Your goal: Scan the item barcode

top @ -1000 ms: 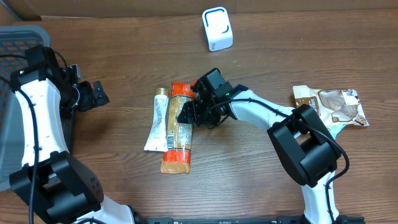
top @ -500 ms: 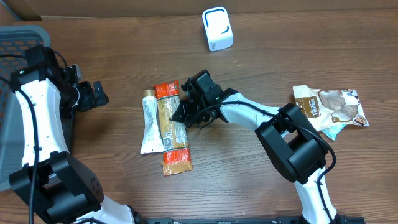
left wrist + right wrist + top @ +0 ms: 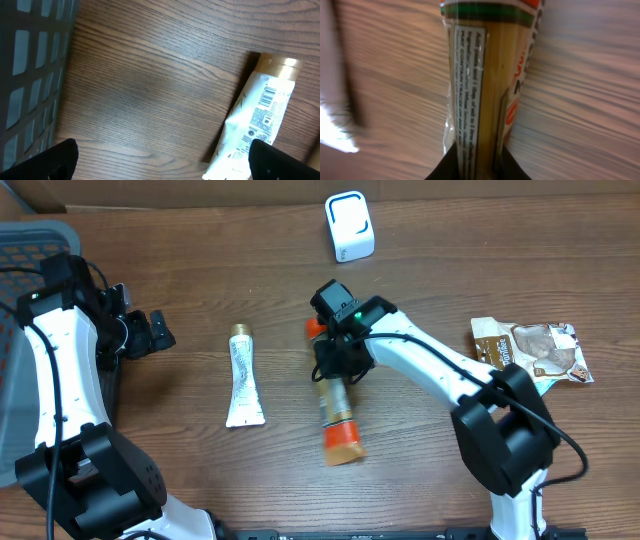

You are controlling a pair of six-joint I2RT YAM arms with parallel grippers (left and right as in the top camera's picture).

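The item, a long orange-and-tan packet (image 3: 337,417), hangs a little above the table's middle, its free end towards the front edge. My right gripper (image 3: 335,362) is shut on its upper end. In the right wrist view the packet (image 3: 485,75) runs up between the dark fingers (image 3: 445,169), with a strip of small print facing the camera. No barcode is readable there. The white scanner (image 3: 349,226) stands at the back centre. At the left, my left gripper (image 3: 155,332) is open and holds nothing.
A white tube (image 3: 243,377) with a gold cap lies left of the packet; the left wrist view shows the tube (image 3: 260,120) by the right fingertip (image 3: 282,160). A grey basket (image 3: 30,240) fills the far left. A snack pouch (image 3: 535,350) lies at the right.
My right gripper closed on the packet and swung it right, away from the tube, so that it now points towards the front. The tube stayed behind alone. The left arm has not moved.
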